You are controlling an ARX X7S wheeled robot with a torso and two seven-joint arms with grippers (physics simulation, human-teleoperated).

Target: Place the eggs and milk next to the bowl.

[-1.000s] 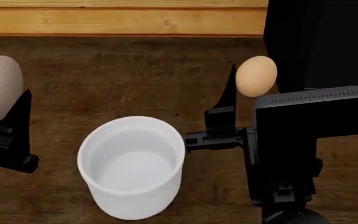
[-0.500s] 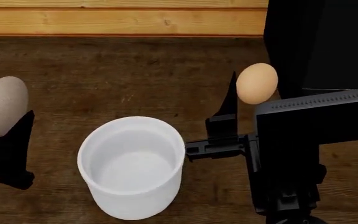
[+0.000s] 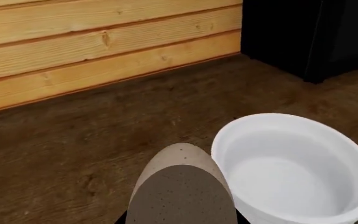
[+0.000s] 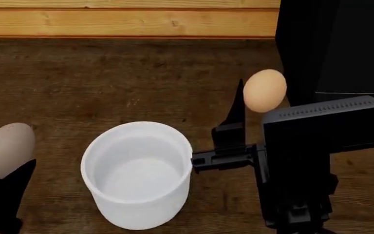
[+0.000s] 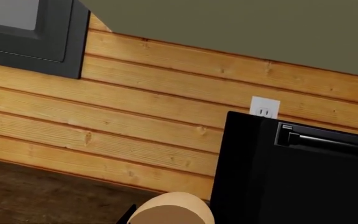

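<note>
A deep white bowl (image 4: 137, 173) stands on the dark wooden top. My left gripper (image 4: 8, 168) is shut on the larger pale speckled egg (image 4: 6, 148), left of the bowl and about level with its rim. In the left wrist view this egg (image 3: 182, 191) sits close beside the bowl's wall (image 3: 225, 140). My right gripper (image 4: 249, 95) is shut on the smaller orange-tan egg (image 4: 264, 90), held right of and beyond the bowl. That egg also shows in the right wrist view (image 5: 169, 211). The milk carton is out of view.
A wooden plank wall (image 4: 128, 22) runs along the back of the top. A tall black appliance (image 4: 333, 44) stands at the back right, close behind the orange-tan egg; it also shows in the right wrist view (image 5: 303, 172). A wall outlet (image 5: 265, 108) is above it.
My left gripper has carried the pale egg down and nearer, from beyond the bowl's left side to beside its wall. The right gripper and its egg have shifted only slightly, down or nearer.
</note>
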